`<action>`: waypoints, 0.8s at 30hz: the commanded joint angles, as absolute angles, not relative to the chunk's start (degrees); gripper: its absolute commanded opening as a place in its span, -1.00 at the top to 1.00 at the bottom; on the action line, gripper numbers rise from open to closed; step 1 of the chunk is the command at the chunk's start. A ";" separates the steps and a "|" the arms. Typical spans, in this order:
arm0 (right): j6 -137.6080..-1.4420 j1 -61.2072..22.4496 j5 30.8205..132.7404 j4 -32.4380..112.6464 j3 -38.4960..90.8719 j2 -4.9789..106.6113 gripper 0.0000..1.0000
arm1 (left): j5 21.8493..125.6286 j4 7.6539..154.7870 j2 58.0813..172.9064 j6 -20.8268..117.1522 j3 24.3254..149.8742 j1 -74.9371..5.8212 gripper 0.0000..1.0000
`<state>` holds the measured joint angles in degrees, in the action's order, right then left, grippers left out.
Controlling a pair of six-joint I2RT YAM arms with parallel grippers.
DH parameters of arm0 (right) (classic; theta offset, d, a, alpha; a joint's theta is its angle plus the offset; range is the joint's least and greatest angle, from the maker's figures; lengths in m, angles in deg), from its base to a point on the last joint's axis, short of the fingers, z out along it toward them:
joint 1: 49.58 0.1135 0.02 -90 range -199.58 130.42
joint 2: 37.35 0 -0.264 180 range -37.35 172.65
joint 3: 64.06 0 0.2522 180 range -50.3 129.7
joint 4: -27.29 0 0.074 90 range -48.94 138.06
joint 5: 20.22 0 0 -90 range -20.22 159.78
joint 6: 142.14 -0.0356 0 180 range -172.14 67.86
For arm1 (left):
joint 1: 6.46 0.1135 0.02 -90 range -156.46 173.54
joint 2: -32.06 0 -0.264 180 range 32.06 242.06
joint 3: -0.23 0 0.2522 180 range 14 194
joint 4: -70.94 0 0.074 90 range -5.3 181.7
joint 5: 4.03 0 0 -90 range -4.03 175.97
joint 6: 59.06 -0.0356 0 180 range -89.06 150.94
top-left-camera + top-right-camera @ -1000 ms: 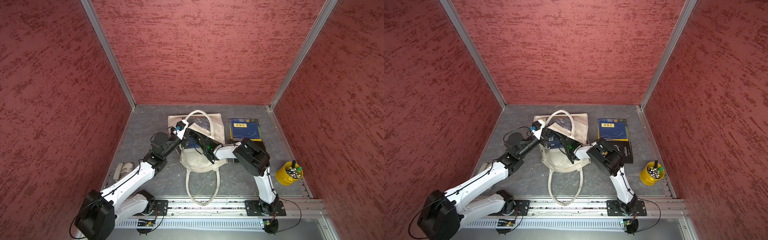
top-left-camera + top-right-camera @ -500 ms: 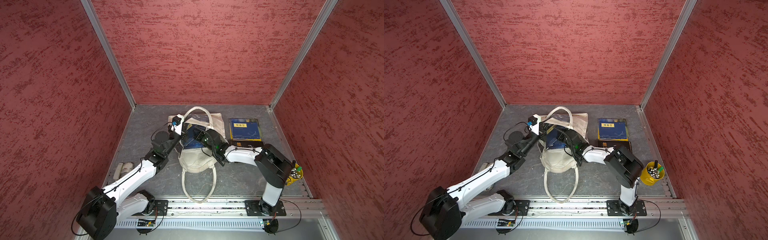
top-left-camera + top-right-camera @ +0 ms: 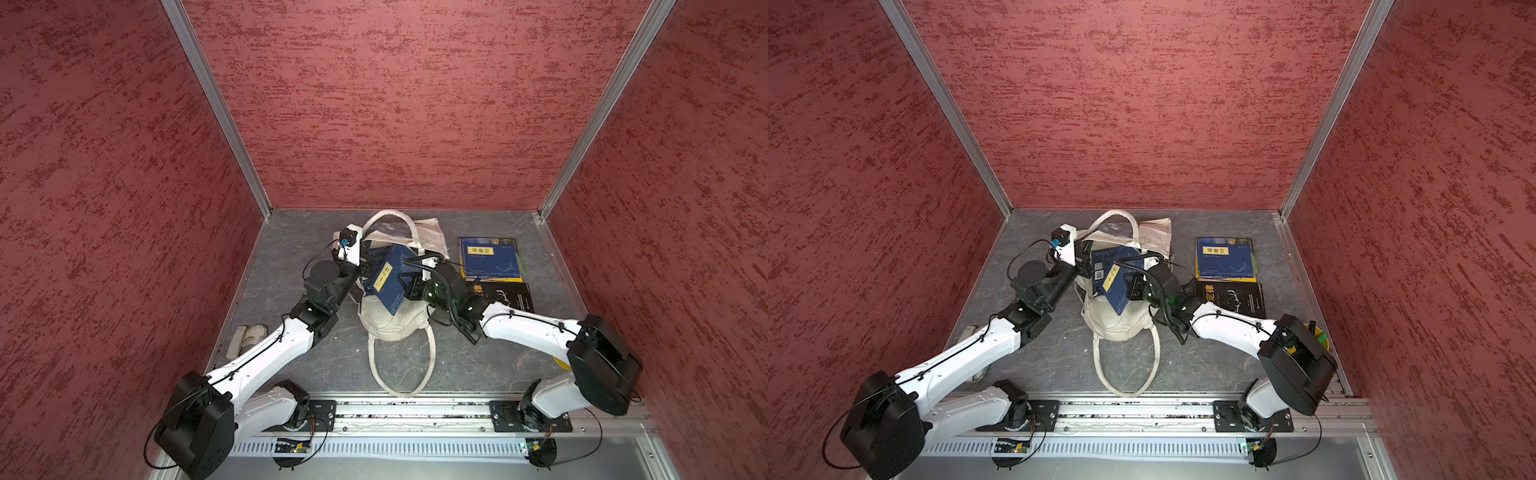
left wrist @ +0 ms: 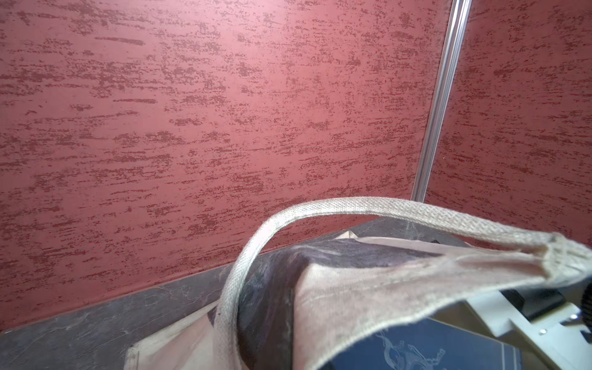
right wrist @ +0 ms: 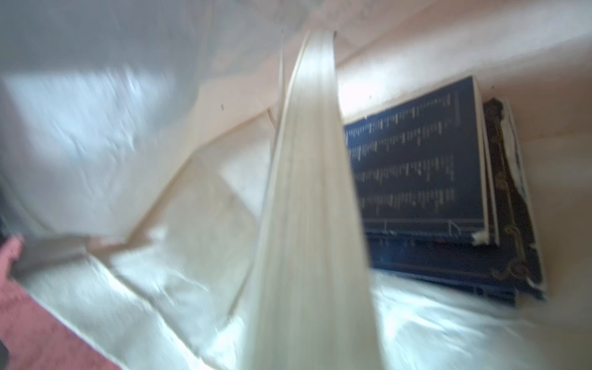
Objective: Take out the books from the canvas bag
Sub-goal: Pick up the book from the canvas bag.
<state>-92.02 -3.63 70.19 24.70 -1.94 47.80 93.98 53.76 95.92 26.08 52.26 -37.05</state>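
Canvas bag [image 3: 395, 328] sits crumpled in the middle of the bench [image 3: 286, 266], its front handle [image 3: 401, 368] lying flat towards the arm bases and its back handle [image 3: 1115, 218] arched up. My right tool [image 3: 409, 283] is clamped narrow on the edge of a navy book [image 3: 387, 279] with a yellow label, which stands tilted over the bag's opening in both top views. The right wrist view is blurred, but I make out pale page edges [image 5: 307, 198] up close and more dark books [image 5: 416, 179] lying inside the bag beyond. My left tool [image 3: 362, 268] is pinched fully shut at the bag's rim, and from the lifted cloth [image 4: 384, 288] in the left wrist view I think it is gripping the canvas. Two books lie on the bench beside the bag: a blue book [image 3: 490, 257] with a yellow label and, just in front of it, a black book [image 3: 505, 296].
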 commanded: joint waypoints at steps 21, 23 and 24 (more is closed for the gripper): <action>-72.02 -4.49 86.31 21.87 -9.60 29.70 1.00 | 106.04 55.39 97.37 29.33 57.16 -35.29 1.00; -71.37 -4.49 87.27 20.42 -10.57 26.85 1.00 | 105.93 55.62 97.47 29.69 57.27 -35.12 1.00; -71.76 -4.47 86.01 19.81 -11.09 24.99 1.00 | 105.73 55.85 97.54 29.96 57.38 -35.05 1.00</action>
